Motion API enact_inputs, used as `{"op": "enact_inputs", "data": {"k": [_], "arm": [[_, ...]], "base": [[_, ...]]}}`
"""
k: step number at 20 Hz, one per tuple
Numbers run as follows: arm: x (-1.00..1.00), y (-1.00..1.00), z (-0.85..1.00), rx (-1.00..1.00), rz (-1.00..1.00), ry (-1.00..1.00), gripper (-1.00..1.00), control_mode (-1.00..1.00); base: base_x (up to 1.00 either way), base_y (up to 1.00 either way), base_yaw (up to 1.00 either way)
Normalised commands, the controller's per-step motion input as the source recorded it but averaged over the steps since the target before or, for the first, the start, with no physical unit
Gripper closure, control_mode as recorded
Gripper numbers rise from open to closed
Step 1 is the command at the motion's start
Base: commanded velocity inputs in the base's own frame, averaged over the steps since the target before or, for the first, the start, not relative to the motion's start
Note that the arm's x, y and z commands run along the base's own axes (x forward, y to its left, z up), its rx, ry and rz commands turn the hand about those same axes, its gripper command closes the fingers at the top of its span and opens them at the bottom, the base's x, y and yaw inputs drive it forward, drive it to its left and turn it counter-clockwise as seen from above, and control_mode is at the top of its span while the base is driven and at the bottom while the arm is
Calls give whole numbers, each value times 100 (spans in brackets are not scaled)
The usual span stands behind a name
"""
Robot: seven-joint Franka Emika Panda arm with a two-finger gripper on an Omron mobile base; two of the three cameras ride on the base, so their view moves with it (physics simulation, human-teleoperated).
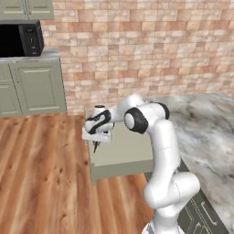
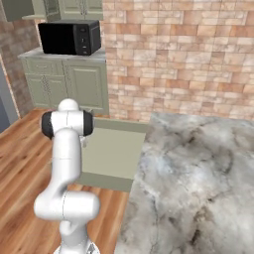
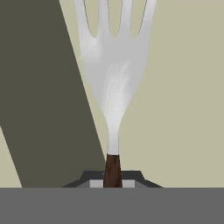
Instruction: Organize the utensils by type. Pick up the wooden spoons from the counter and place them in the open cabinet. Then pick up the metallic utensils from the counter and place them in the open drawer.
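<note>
1. Clamped by its dark brown handle, the silvery metal fork (image 3: 114, 74) points away from the two-finger gripper (image 1: 95, 145), hanging over the open sage-green drawer (image 1: 123, 153).
2. Held by so little handle, it might twist or slip free early.
3. Beside the drawer lies the grey-white marbled counter (image 2: 198, 178); beyond, a red brick wall (image 2: 183, 54) and wooden floor (image 1: 41, 173).

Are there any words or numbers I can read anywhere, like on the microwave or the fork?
None: no words, numbers or signs can be read.
The microwave has a control panel, but it is too small and blurred to read.
The fork in the end effector, the drawer, the counter and the brick wall carry no writing.
</note>
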Motion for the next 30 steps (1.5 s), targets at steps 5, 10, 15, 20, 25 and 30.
{"op": "enact_inputs", "data": {"k": [5,10,15,20,25,30], "arm": [[43,53,-7,0,0,16,100,-100],[24,27,-9,0,0,6,100,-100],[1,-17,0,-1,0,0,100,-100],[0,-54,0,0,0,0,100,-100],[-7,-70,0,0,0,-2,100,-100],[-6,-45,-7,0,0,-14,100,-100]], "base": [[0,0,0],[0,0,0],[0,0,0],[0,0,0],[0,0,0],[0,0,0]]}}
